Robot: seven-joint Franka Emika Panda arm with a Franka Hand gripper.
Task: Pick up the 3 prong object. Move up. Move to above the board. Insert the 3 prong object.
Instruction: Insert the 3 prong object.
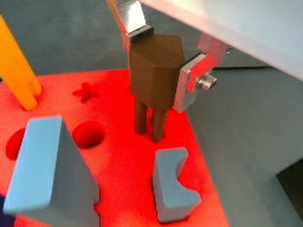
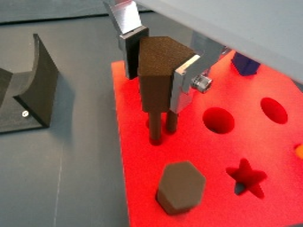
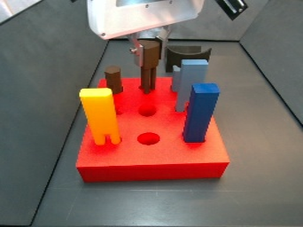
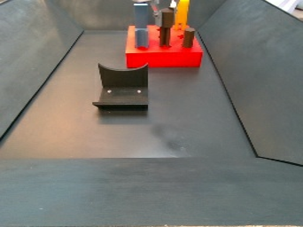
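Note:
The 3 prong object [image 1: 154, 71], a dark-brown post, stands upright between my gripper's [image 1: 164, 60] silver fingers, which are shut on its upper part; it also shows in a wrist view [image 2: 160, 75]. Its thin prongs [image 1: 147, 120] reach down to the top of the red board [image 1: 119, 168], near a round hole [image 1: 89, 135]. I cannot tell whether the tips sit in the small holes. In a side view the gripper [image 3: 148, 43] holds the post [image 3: 149, 69] over the board's [image 3: 148, 158] far middle.
On the board stand a yellow post [image 3: 99, 113], a blue post [image 3: 203, 111], a light blue block [image 3: 190, 84] and a short brown stub [image 3: 113, 80]. The dark fixture [image 2: 30, 84] stands on the floor beside the board [image 4: 166, 58].

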